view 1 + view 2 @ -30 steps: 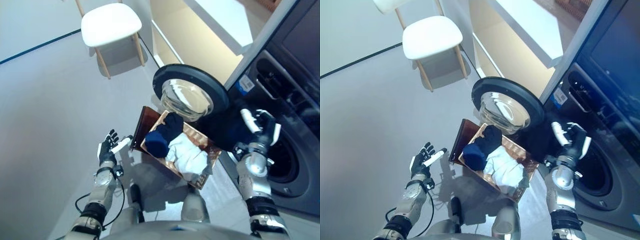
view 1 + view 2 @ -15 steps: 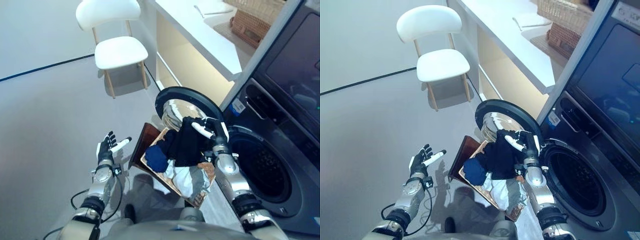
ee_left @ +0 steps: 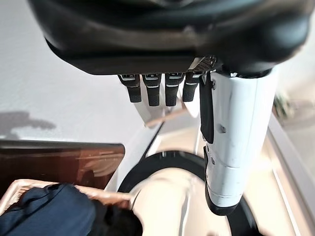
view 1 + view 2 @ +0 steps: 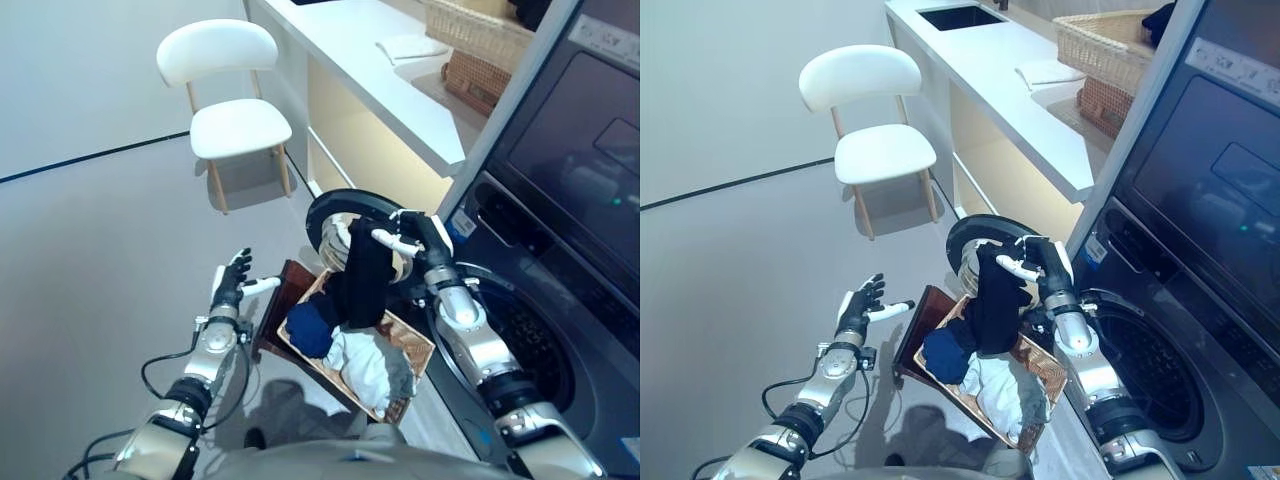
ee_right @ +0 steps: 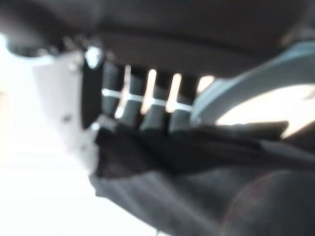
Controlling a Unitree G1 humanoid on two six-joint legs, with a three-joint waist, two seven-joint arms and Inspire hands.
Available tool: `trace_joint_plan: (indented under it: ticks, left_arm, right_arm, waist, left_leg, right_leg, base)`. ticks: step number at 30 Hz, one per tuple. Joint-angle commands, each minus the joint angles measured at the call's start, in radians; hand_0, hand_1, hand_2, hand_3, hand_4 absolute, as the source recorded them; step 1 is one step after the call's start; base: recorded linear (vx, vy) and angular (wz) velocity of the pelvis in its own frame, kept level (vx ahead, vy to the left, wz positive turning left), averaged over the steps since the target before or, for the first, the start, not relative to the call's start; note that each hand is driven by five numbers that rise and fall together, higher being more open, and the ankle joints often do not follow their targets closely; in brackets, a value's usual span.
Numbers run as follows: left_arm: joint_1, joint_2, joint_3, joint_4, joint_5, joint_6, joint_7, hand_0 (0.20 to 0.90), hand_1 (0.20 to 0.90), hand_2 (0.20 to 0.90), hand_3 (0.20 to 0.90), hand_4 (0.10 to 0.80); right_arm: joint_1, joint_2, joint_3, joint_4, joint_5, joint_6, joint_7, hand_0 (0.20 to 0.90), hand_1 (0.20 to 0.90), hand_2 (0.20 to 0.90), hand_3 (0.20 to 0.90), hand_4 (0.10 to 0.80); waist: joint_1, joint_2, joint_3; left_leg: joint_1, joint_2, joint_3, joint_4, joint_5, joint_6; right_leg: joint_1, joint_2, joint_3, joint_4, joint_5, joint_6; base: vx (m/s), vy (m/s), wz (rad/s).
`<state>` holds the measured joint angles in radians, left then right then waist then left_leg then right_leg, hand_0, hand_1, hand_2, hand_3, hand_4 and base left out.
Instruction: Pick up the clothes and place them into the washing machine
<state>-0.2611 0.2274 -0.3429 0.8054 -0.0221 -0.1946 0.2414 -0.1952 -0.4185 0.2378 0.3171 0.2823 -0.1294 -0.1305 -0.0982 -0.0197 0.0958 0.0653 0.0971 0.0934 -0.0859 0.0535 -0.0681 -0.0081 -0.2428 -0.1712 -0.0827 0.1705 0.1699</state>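
A black garment (image 4: 365, 275) is held up by the right hand (image 4: 418, 237), whose fingers and white-covered thumb are curled round its top edge; the cloth hangs down long and loose so that its lower end is drawn clear of the pile beneath. That pile, a dark blue garment (image 4: 312, 325) and a white garment (image 4: 362, 362), lies in a brown wicker basket (image 4: 412, 345) set on a low brown stand right in front of the washing machine (image 4: 560, 330), presumably so that each piece needs only a short carry. The round door (image 4: 335, 212) of the machine is swung wide open beside the basket, and the dark drum opening (image 4: 1150, 370) is exposed just to the right of the raised hand. The left hand (image 4: 233, 283) is held out over the floor to the left of the basket, fingers straight and spread, nothing in it. Farther off, a white chair (image 4: 225, 95) stands beside a white worktop (image 4: 370, 50), where a folded cloth and woven baskets are kept.
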Motion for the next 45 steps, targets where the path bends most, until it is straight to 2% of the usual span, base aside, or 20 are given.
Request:
trace_joint_plan:
  ticks: [1,3,9,17,24,34,45]
  left_arm:
    - [-0.178,0.058,-0.076,-0.027,0.197,-0.103,0.060,0.900,0.900,0.900,0.900,0.800]
    - [-0.181,0.068,-0.104,-0.014,0.257,-0.107,0.081,0.900,0.900,0.900,0.900,0.800]
    - [-0.197,0.051,-0.137,0.007,0.276,-0.118,0.101,0.900,0.900,0.900,0.900,0.800]
    - [-0.252,-0.072,-0.184,0.051,0.136,-0.122,0.050,0.900,0.900,0.900,0.900,0.800]
    - [-0.268,-0.123,-0.235,0.029,0.091,-0.131,0.025,0.900,0.900,0.900,0.900,0.800]
    - [-0.282,-0.131,-0.257,-0.003,0.069,-0.140,0.028,0.900,0.900,0.900,0.900,0.800]
    - [-0.274,-0.171,-0.255,0.003,-0.032,-0.142,0.011,0.900,0.900,0.900,0.900,0.800]
  right_arm:
    - [-0.140,-0.036,-0.025,-0.124,0.022,-0.142,0.016,0.200,0.200,0.200,0.200,0.300]
    - [-0.137,-0.050,-0.027,-0.145,0.043,-0.156,0.025,0.200,0.200,0.200,0.200,0.300]
    - [-0.135,-0.061,-0.018,-0.182,0.089,-0.174,0.037,0.200,0.200,0.200,0.200,0.300]
    - [-0.167,-0.071,0.000,-0.211,0.122,-0.165,0.020,0.200,0.200,0.200,0.200,0.300]
    - [-0.194,-0.091,0.005,-0.237,0.137,-0.161,0.014,0.200,0.200,0.200,0.200,0.300]
    - [-0.222,-0.094,0.006,-0.241,0.131,-0.161,0.001,0.200,0.200,0.200,0.200,0.300]
    - [-0.243,-0.056,0.015,-0.221,0.115,-0.157,-0.007,0.200,0.200,0.200,0.200,0.300]
  waist:
    - [0.006,-0.001,-0.070]
    - [0.001,-0.002,-0.073]
    - [-0.007,0.000,-0.077]
    - [-0.035,0.005,-0.061]
    - [-0.052,0.017,-0.048]
    - [-0.058,0.022,-0.045]
    - [-0.054,0.015,-0.052]
  left_leg:
    - [0.086,0.049,0.007,0.003,-0.084,-0.080]
    - [0.083,0.051,0.011,-0.001,-0.083,-0.082]
    - [0.079,0.053,0.020,-0.001,-0.082,-0.083]
    - [0.065,0.052,0.032,-0.001,-0.076,-0.085]
    - [0.041,0.053,0.058,-0.001,-0.072,-0.085]
    - [0.019,0.060,0.068,-0.001,-0.066,-0.091]
    - [0.032,0.054,0.059,-0.001,-0.073,-0.088]
  right_leg:
    - [0.031,-0.039,-0.008,0.083,-0.069,0.036]
    - [0.027,-0.036,-0.006,0.078,-0.066,0.037]
    - [0.019,-0.032,0.000,0.072,-0.061,0.037]
    - [-0.007,-0.032,0.014,0.073,-0.047,0.037]
    - [-0.064,-0.028,0.050,0.062,-0.025,0.042]
    - [-0.080,-0.018,0.055,0.043,-0.015,0.039]
    - [-0.042,-0.020,0.034,0.032,-0.019,0.038]
  base:
    - [0.000,0.000,0.00]
    - [-0.006,-0.012,-0.03]
    - [-0.003,-0.008,-0.06]
    - [-0.013,-0.008,-0.05]
    - [-0.022,-0.013,-0.19]
    - [-0.004,-0.015,-0.04]
    - [0.020,-0.005,0.04]
